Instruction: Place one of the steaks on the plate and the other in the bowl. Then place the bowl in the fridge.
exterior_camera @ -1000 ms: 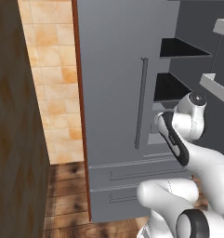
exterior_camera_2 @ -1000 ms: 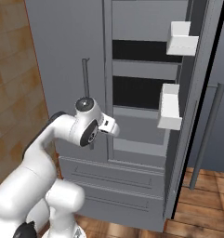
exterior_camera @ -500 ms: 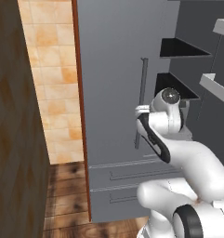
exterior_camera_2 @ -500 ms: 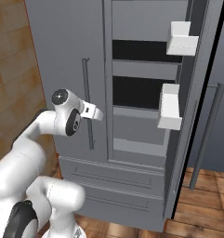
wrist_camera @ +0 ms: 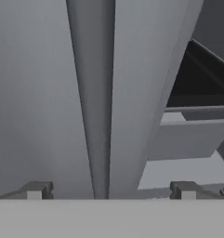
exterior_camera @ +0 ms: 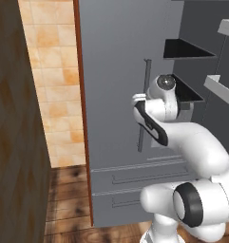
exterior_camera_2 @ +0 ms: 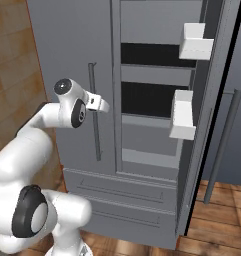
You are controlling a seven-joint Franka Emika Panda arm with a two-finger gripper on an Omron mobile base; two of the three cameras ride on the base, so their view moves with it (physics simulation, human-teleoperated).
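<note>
The fridge point(exterior_camera: 111, 71) is tall and grey, with its left door shut and its right door swung open. My gripper point(exterior_camera_2: 103, 105) hovers in front of the left door's long vertical handle point(exterior_camera_2: 97, 140), about mid-height. In the hand view the gripper point(wrist_camera: 109, 191) is open, with the handle point(wrist_camera: 97, 93) running up between its two fingertips and a short gap ahead of them. Nothing is held. The steaks, the plate and the bowl are out of view.
Dark shelves point(exterior_camera_2: 152, 97) show inside the open compartment, and white bins point(exterior_camera_2: 183, 115) hang on the open right door point(exterior_camera_2: 212, 100). Two drawer fronts point(exterior_camera_2: 122, 195) lie below. Tiled walls stand to the left.
The hand has swung left and slightly up, from in front of the open shelves to the left door's handle. The gripper has stayed open.
</note>
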